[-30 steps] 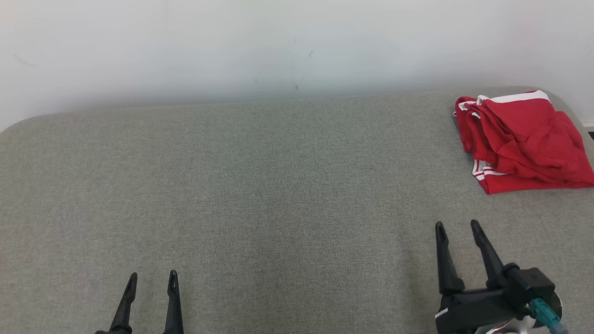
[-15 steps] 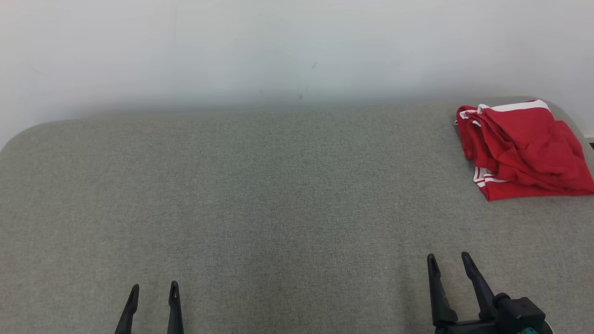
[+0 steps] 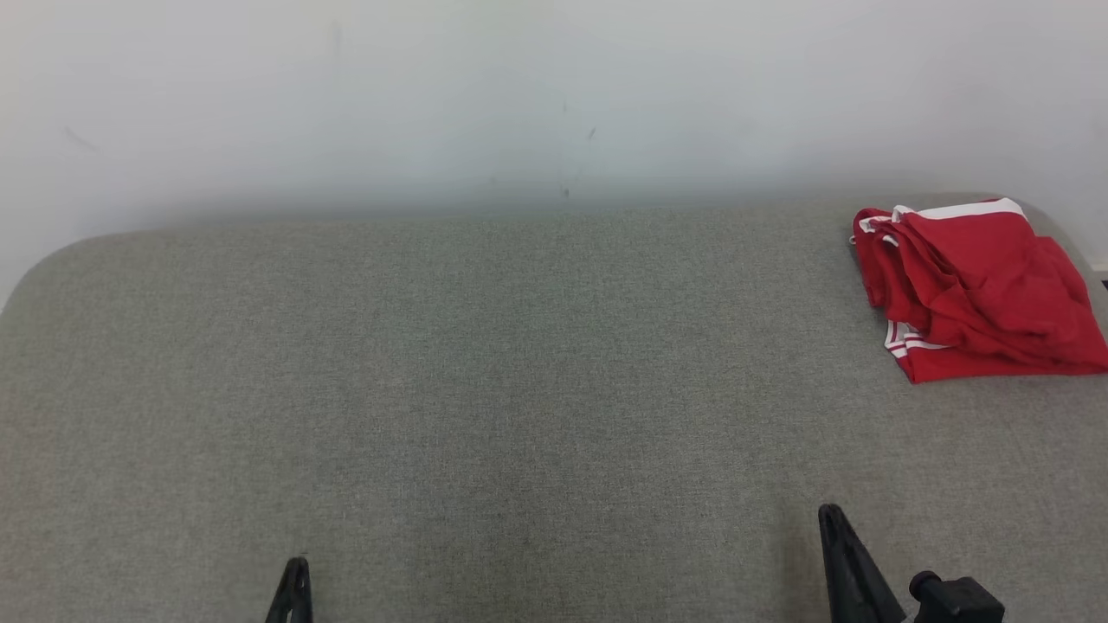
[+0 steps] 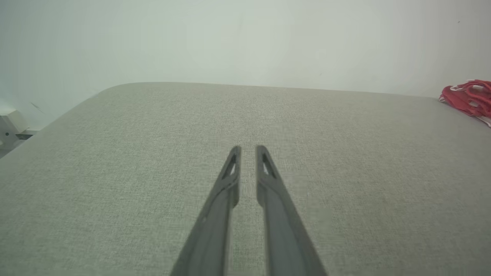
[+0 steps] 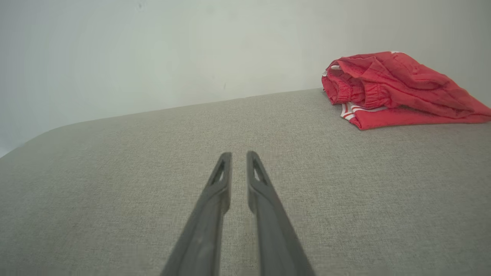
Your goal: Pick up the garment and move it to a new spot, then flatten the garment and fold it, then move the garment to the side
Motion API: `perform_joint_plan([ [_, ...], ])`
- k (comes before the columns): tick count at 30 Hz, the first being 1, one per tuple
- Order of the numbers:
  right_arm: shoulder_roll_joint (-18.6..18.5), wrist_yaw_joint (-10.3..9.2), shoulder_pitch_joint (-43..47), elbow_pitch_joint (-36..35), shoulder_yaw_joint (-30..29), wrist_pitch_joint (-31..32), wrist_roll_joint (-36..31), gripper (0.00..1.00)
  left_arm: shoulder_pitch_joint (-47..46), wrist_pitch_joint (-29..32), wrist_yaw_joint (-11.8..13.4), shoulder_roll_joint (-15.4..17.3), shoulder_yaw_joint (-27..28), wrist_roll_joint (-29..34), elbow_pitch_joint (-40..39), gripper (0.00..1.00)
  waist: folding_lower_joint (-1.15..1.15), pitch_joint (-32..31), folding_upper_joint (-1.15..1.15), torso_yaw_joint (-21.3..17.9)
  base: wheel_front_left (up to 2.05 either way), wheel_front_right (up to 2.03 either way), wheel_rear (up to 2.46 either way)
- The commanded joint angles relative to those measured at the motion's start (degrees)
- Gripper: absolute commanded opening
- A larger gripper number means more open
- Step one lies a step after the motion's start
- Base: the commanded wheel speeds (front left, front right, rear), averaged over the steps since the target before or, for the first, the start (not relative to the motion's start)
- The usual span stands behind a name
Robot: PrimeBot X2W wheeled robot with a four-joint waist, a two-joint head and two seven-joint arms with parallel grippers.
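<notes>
The garment (image 3: 978,290) is a red piece with white stripes, lying bunched and roughly folded at the far right of the grey fabric surface (image 3: 519,389). It also shows at the right edge of the left wrist view (image 4: 470,96) and at the upper right of the right wrist view (image 5: 391,88). My left gripper (image 3: 294,571) sits low at the near edge, far left of the garment; its fingers (image 4: 248,147) are drawn nearly together, holding nothing. My right gripper (image 3: 829,515) is at the near right, well short of the garment, with its fingers (image 5: 238,154) likewise drawn together and empty.
A pale wall (image 3: 554,95) stands directly behind the surface. The surface has rounded far corners, and the garment lies close to the right one. A small white fitting (image 4: 11,124) shows beyond the left edge in the left wrist view.
Both grippers went from wide open to nearly closed and drew back toward the near edge. The head camera tipped slightly, shifting the picture down. The garment has stayed put.
</notes>
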Motion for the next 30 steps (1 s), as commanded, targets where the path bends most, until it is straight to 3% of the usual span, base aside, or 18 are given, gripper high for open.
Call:
perform_joint_plan([
  [1, 0.0, 0.0, 0.11, 0.52, 0.01, 0.04, 0.25, 0.0, 0.12, 0.14, -0.01, 0.0, -0.01, -0.21, 0.6, 0.0, 0.0, -0.01, 0.0, 0.0, 0.0, 0.0, 0.0],
  [11, -0.35, -0.01, -1.27, 0.46, -0.52, 2.86, 13.06, 0.0, -1.83, 3.37, -0.76, 0.0, 1.2, -12.8, 1.12, 0.0, 0.0, -0.1, 0.0, -0.03, 0.0, 0.0, 0.0],
  [30, -0.71, -0.03, -3.27, 0.44, -1.46, 6.93, 30.53, 0.0, -4.33, 7.7, -1.79, 0.01, 2.72, -30.18, 1.6, 0.0, 0.0, -0.26, 0.0, -0.09, 0.0, 0.0, 0.0],
])
